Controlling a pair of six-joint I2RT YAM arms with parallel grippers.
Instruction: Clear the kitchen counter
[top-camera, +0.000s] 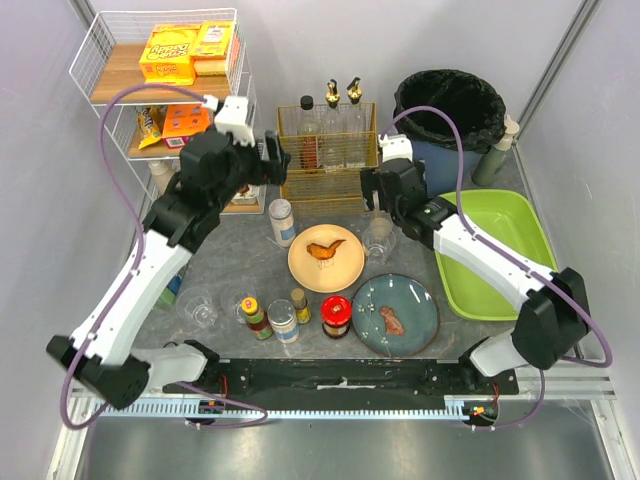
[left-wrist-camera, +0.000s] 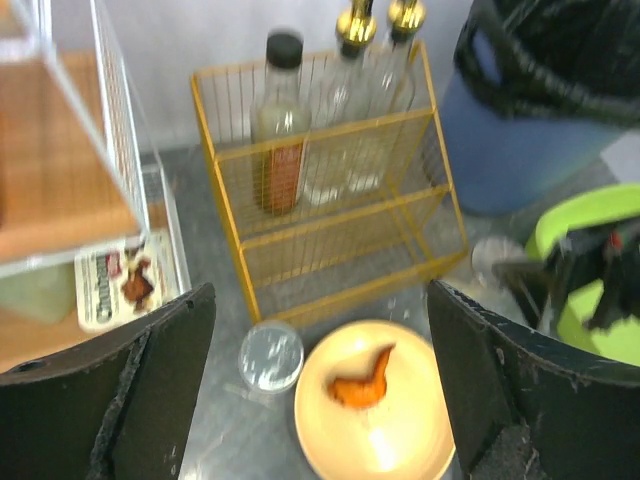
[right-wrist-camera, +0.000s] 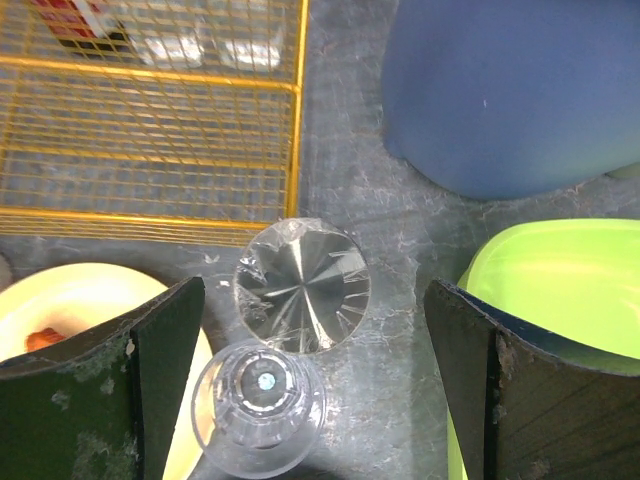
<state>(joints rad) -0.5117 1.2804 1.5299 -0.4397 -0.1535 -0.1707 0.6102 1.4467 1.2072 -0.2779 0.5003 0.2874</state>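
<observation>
The kitchen counter (top-camera: 225, 265) is a dark grey mottled surface carrying several items. My left gripper (top-camera: 279, 163) is open and empty, held high above the silver-lidded jar (left-wrist-camera: 271, 356) and the yellow plate (left-wrist-camera: 400, 440) with a piece of chicken (left-wrist-camera: 362, 379). My right gripper (top-camera: 374, 192) is open and empty above two clear glasses: a faceted one (right-wrist-camera: 302, 285) and another touching its near side. In the right wrist view, the glasses sit between my fingers (right-wrist-camera: 165, 370), nearer the left one.
A gold wire rack (top-camera: 326, 150) with bottles stands at the back, a black-lined bin (top-camera: 450, 108) at the back right, a lime-green tray (top-camera: 497, 250) at the right, and a white wire rack (top-camera: 160, 80) at the back left. A blue plate (top-camera: 394, 313), a red-lidded jar (top-camera: 336, 316) and spice jars (top-camera: 283, 322) stand near the front.
</observation>
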